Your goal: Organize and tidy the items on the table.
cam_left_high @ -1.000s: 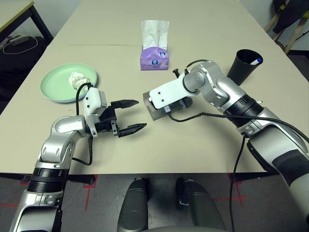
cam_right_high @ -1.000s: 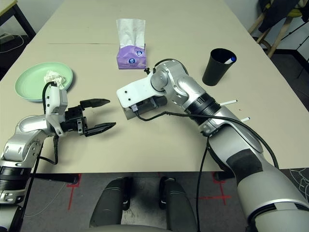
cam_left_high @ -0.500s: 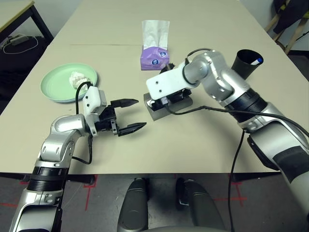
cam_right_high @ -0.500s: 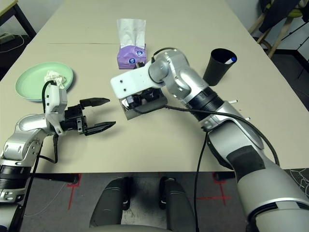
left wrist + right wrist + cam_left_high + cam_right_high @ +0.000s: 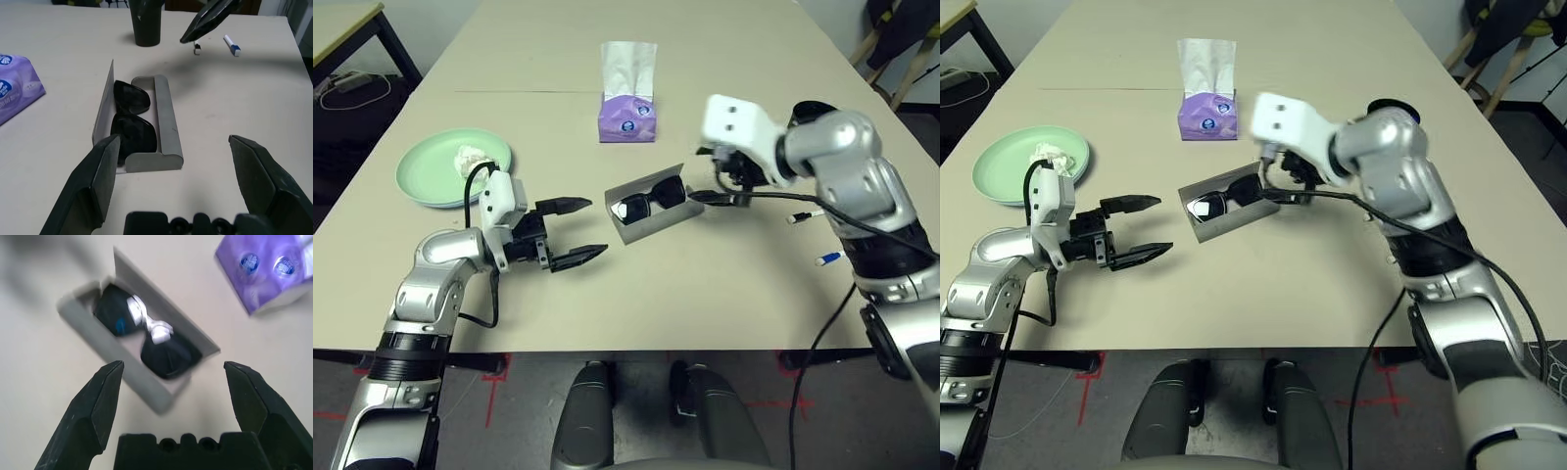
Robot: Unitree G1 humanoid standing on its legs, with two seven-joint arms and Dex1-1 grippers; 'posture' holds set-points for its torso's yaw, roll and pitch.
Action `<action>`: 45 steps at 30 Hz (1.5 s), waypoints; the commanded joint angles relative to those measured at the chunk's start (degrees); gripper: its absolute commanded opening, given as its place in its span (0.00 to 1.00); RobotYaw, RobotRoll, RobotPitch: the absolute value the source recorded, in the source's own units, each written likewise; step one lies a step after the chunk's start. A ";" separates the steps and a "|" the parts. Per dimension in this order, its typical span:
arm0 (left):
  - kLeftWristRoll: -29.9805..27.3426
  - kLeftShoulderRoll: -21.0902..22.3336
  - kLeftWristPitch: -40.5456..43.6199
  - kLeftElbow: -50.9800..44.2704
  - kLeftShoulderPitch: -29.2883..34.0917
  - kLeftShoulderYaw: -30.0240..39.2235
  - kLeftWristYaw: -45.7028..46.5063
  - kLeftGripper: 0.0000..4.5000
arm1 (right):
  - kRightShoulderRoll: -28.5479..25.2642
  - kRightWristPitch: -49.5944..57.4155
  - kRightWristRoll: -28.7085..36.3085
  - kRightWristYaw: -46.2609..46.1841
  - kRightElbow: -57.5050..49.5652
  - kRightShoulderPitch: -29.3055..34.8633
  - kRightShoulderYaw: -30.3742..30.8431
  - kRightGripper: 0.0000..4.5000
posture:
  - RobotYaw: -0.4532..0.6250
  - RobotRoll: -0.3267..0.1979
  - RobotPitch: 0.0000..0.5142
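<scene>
Black sunglasses [image 5: 646, 201] lie in the open grey oblong case [image 5: 651, 217], mid-worktop [image 5: 724, 284]. Both tools, left [image 5: 579, 231] and right [image 5: 707, 192], spread empty. Risk: closing the upright lid one-handed could shove the case toward the near edge.

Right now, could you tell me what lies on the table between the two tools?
The open grey oblong glasses case holding the black sunglasses lies between the left tool and the right tool, as the left eye view shows.
</scene>
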 commanded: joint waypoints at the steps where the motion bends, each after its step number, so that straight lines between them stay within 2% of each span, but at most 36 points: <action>1: 0.13 0.26 -0.02 0.76 -0.04 -0.57 -1.27 1.00 | 2.86 -4.03 7.33 -5.18 0.21 3.72 -5.72 1.00 | 0.48 0.62 0.29; 5: 0.27 0.54 0.50 0.97 -0.25 -0.58 -1.61 1.00 | 3.43 -15.64 11.34 -6.10 4.61 9.61 -7.66 1.00 | 0.48 0.62 0.31; 8: 0.08 0.84 0.89 0.73 -0.03 -0.31 -1.66 1.00 | 3.38 -21.89 14.28 -6.35 7.74 11.72 -8.53 1.00 | 0.49 0.62 0.32; 14: 0.11 0.91 1.81 0.53 0.18 0.39 -0.51 1.00 | -0.04 -32.77 15.45 -3.96 15.81 13.28 -7.47 1.00 | 0.51 0.62 0.34; 18: 1.68 -1.12 -1.27 4.36 -1.79 1.03 2.48 1.00 | -3.14 -42.98 13.79 -2.33 22.03 14.84 -6.39 1.00 | 0.51 0.62 0.35; 26: 5.35 -3.68 -10.08 16.84 -7.23 0.64 4.21 1.00 | -2.48 -40.09 16.61 -3.43 19.53 17.69 -4.32 1.00 | 0.51 0.62 0.35; 29: 6.20 -4.37 -10.80 20.90 -9.04 0.60 4.79 0.86 | -2.52 -38.83 17.55 -3.57 17.57 17.90 -4.07 1.00 | 0.51 0.62 0.35; 31: 6.58 -4.74 -12.24 23.20 -10.01 0.49 3.98 0.71 | -2.85 -38.26 18.03 -3.55 17.25 17.93 -4.18 1.00 | 0.51 0.62 0.36; 39: 7.92 -6.96 -19.63 30.80 -13.89 -0.63 -0.80 0.01 | -3.73 -37.70 18.53 -3.26 18.88 17.68 -3.93 1.00 | 0.50 0.62 0.38; 45: 9.96 -6.66 -22.03 37.30 -17.96 -1.47 -2.91 0.01 | -3.53 -35.80 19.34 -3.65 14.91 18.58 -3.27 1.00 | 0.49 0.62 0.38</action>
